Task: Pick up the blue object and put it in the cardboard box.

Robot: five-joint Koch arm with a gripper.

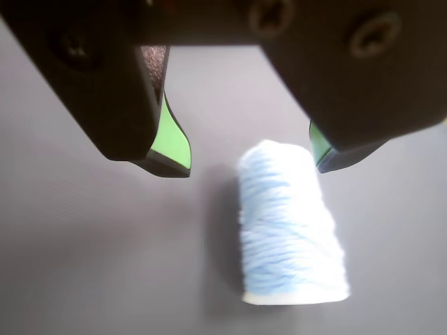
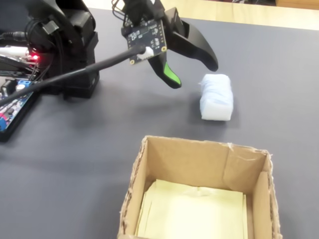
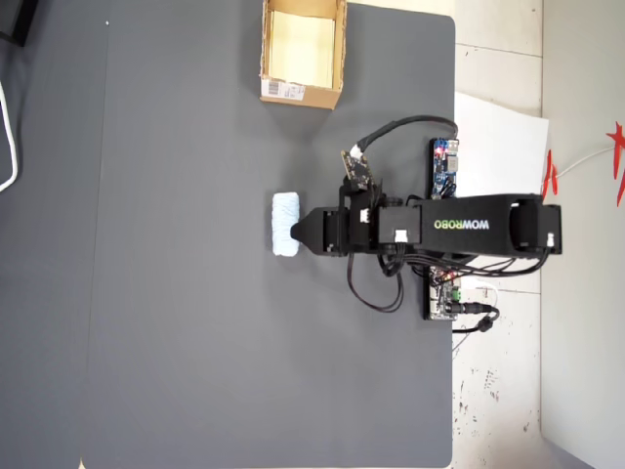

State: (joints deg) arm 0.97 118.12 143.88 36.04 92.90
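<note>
The blue object is a pale blue-white fuzzy oblong lying on the dark grey mat; it also shows as the blue object and the blue object. My gripper hovers just by its far end, open, the green-lined jaws spread wide with nothing between them. In the fixed view the gripper hangs to the left of the lump, apart from it. The cardboard box stands open at the front of that view, pale yellow inside; overhead, the cardboard box sits at the mat's top edge.
The arm's black base and circuit boards with cables stand at the mat's edge. White paper lies on the floor beyond the mat.
</note>
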